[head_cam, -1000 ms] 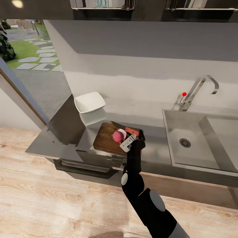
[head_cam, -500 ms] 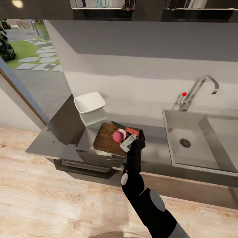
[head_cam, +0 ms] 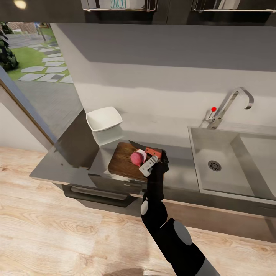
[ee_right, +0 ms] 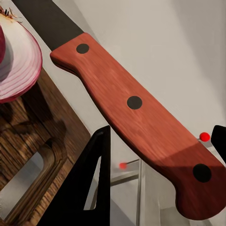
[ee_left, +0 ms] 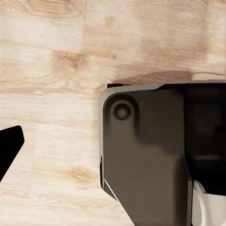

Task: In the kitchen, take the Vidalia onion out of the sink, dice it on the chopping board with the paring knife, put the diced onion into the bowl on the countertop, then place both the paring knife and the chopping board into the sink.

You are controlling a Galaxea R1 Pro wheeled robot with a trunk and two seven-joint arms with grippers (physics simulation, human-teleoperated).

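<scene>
a pale wood floor [head_cam: 57, 234] runs under the grey base units [head_cam: 99, 191], its planks showing warm knots and grain; the same boards [ee_left: 56, 61] lie below in the left wrist view. behind the worktop rises a plain light grey wall [head_cam: 161, 73], brighter in a band low down and shaded higher up. glossy dark wall cabinets [head_cam: 119, 5] hang along the top, with thin metal rails catching the light. a round warm lamp [head_cam: 20, 4] glows in the upper corner. to the left a tall glass door [head_cam: 23, 88] with a dark frame opens on a garden of green lawn [head_cam: 27, 57] and pale stepping stones [head_cam: 48, 69].
</scene>
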